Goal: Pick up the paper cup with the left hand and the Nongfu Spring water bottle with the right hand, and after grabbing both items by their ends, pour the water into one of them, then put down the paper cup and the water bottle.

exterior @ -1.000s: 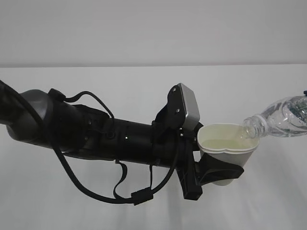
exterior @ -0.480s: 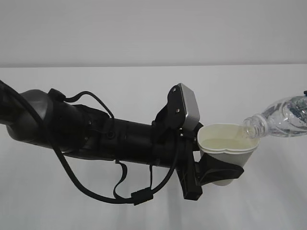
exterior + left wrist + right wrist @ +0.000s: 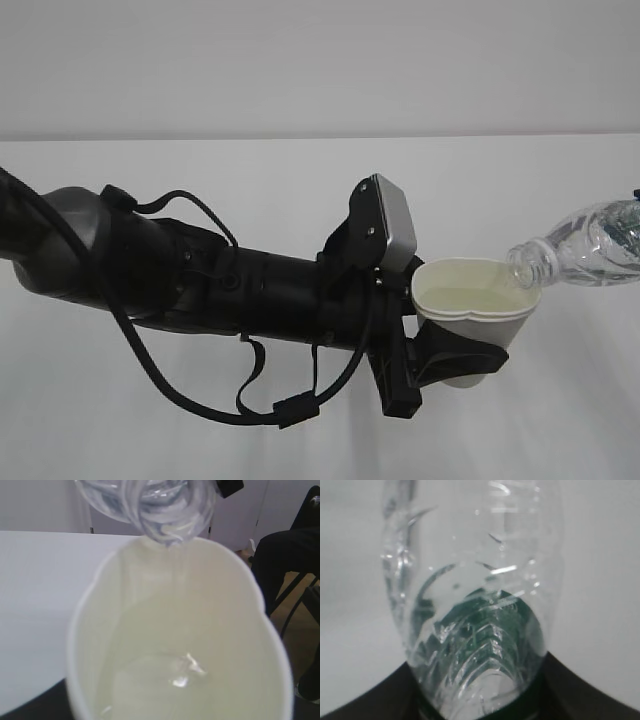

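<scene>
Almost nothing has shifted over the last second, so I judge the pour is steady or running dry. My left claw (image 3: 455, 352) stays clamped round the small white tapered paper cup (image 3: 470, 310), upright, water pooled inside. My right claw, barely seen, grips the clear plastic green-labelled water bottle (image 3: 580, 245) at its base; its long axis slants down-left, mouth at the cup's far rim.
</scene>
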You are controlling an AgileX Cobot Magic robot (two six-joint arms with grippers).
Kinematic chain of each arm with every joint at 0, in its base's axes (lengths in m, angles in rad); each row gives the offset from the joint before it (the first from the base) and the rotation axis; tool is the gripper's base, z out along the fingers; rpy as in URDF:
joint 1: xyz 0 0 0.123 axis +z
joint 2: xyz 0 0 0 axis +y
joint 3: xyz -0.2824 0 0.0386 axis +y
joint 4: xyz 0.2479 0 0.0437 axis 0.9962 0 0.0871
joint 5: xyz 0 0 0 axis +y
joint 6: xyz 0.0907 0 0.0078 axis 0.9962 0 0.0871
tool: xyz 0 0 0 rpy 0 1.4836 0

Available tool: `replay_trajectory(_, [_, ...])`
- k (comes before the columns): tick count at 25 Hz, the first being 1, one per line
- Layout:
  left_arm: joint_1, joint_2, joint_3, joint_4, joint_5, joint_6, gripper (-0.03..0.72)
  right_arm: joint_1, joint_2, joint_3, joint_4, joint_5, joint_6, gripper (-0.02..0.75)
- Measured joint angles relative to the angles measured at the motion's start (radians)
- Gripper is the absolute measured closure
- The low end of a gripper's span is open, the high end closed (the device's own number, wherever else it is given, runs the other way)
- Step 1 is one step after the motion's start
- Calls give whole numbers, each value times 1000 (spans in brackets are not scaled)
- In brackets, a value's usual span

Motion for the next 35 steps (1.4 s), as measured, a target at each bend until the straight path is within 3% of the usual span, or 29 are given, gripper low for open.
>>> replay_trajectory(19, [0,0,0,2,0,0,298,0,0,0,0,0,64,381])
replay_trajectory(35, [0,0,0,2,38,0,298,0,0,-1,0,-16,332,381])
